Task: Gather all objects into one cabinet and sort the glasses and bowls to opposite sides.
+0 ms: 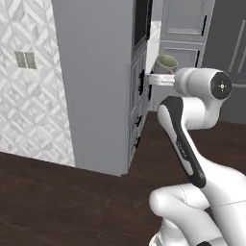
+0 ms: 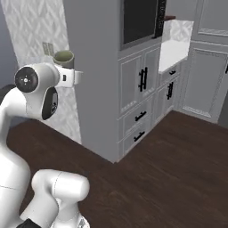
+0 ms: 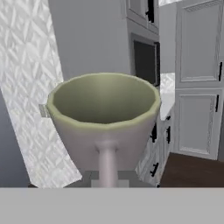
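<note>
The gripper (image 3: 105,177) is closed tight on the handle of a grey-beige mug (image 3: 104,120), holding it upright in the air with its pale-green inside open to the top. In the hand view the mug sits right in front of the camera, its handle running straight down toward the fingers, whose tips are hidden behind it. From the left base view the mug (image 1: 166,64) rides just above the white wrist of the arm (image 1: 192,120), which is raised high over a dark wood floor (image 1: 57,202). From the right base view the same mug (image 2: 63,59) shows above the wrist, in front of a tall grey cabinet unit (image 2: 95,80). That unit has a dark built-in oven (image 2: 140,20) in its upper part and panelled doors and drawers with black bar handles (image 2: 143,79) below. Beyond it lies a pale counter (image 2: 174,46), then more grey panelled doors. A white patterned tile wall (image 1: 29,91) stands to the left of the tall unit.
</note>
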### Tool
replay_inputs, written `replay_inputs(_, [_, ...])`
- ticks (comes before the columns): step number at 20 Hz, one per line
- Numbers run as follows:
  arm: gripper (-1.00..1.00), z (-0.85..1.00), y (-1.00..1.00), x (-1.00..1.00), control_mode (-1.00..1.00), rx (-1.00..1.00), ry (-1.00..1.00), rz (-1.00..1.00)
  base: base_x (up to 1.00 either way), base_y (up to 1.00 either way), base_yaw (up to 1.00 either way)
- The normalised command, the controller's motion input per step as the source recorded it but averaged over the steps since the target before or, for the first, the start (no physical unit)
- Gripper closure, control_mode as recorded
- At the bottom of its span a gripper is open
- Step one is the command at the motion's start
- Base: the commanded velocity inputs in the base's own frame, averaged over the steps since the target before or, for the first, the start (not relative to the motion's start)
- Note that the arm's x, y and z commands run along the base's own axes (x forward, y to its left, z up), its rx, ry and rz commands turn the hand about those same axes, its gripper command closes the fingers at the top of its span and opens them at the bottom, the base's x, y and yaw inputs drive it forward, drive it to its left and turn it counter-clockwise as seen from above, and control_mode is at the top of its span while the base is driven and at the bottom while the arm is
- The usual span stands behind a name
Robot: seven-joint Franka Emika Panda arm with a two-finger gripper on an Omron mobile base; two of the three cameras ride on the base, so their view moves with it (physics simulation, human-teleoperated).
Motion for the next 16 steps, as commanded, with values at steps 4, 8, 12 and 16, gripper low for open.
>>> replay_inputs(4, [1.00, 0.00, 0.00, 0.00, 1.00, 0.00, 0.00, 0.00, 0.99, -0.42, -0.49])
replay_inputs(8, [1.00, 0.00, 0.00, 0.00, 1.00, 0.00, 0.00, 0.00, 0.95, -0.54, -0.42])
replay_inputs(12, [1.00, 0.00, 0.00, 0.00, 1.00, 0.00, 0.00, 0.00, 0.71, -0.41, -0.25])
replay_inputs(16, [1.00, 0.00, 0.00, 0.00, 1.00, 0.00, 0.00, 0.00, 0.06, -0.30, 0.08])
